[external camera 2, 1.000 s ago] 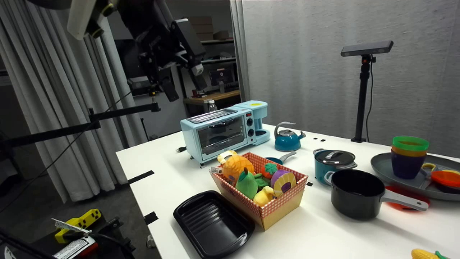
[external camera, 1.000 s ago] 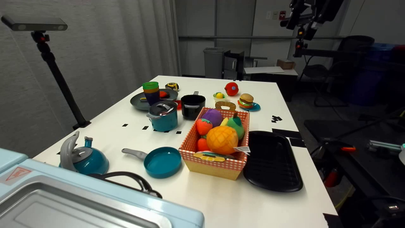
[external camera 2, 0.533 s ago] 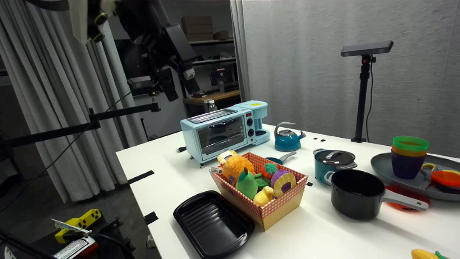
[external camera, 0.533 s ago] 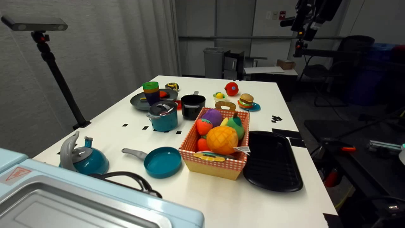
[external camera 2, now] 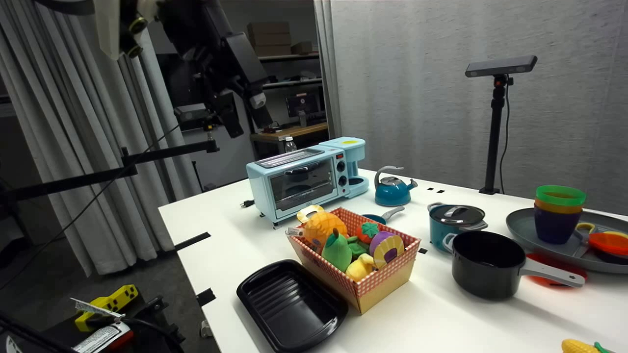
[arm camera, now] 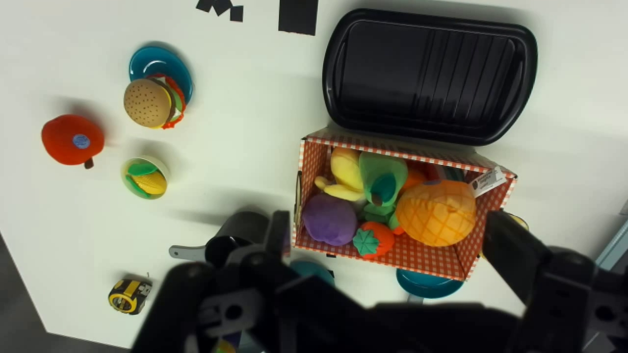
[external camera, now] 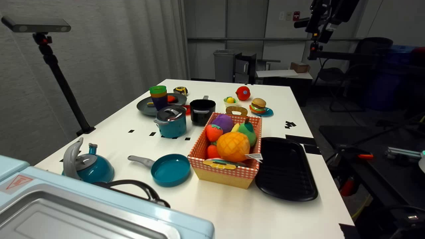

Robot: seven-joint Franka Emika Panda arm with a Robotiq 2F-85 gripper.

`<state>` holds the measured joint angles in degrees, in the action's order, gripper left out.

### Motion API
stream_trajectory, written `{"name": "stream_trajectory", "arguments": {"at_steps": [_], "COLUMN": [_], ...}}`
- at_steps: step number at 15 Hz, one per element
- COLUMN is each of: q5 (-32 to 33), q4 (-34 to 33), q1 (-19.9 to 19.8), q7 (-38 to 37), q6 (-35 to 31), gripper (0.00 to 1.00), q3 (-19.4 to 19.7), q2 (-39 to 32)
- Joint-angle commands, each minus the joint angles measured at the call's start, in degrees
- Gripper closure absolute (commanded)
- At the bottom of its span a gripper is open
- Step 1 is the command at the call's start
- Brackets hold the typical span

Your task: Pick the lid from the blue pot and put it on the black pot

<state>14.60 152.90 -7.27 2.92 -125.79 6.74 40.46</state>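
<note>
1. White tabletop (external camera 2: 431, 323): fills much of the lower right of an exterior view.
2. Arm (external camera 2: 196, 34): upper left there; in the wrist view its fingers (arm camera: 520, 255) stand wide apart.
3. Fruit basket (external camera 2: 392, 284): near the centre.
4. Black pot (external camera 2: 483, 279): right of centre.
5. Blue pot (external camera 2: 441, 235): just above and left of the black pot.
6. Lid (external camera 2: 458, 215): rests on the blue pot.

lid (external camera 2: 458, 214): glossy | blue pot (external camera: 175, 128): smooth | curtain (external camera: 156, 43): matt cloth
</note>
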Motion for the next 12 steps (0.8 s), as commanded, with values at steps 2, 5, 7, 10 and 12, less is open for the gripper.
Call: {"name": "stream_trajectory", "arguments": {"at_steps": [2,5,7,10,12], "q5": [-0.1,-1.0,-0.7,1.7,4.3], "q4": [-0.8,-1.5,-1.6,-0.6,-1.2], "q1": [-1.6,-1.6,-1.9,-4.5,-6.8], "q7": [-2.6,-5.6,-7.9,-7.0,-7.6], "q6": [2.1,5.6,6.8,6.0,2.8], "gripper": [0.0,0.0,0.0,0.0,0.0], "q3": [-2.0,-2.8,-3.5,-0.8,0.2], "q2": [-0.5,-0.9,-1.0,1.1,-1.0]}}
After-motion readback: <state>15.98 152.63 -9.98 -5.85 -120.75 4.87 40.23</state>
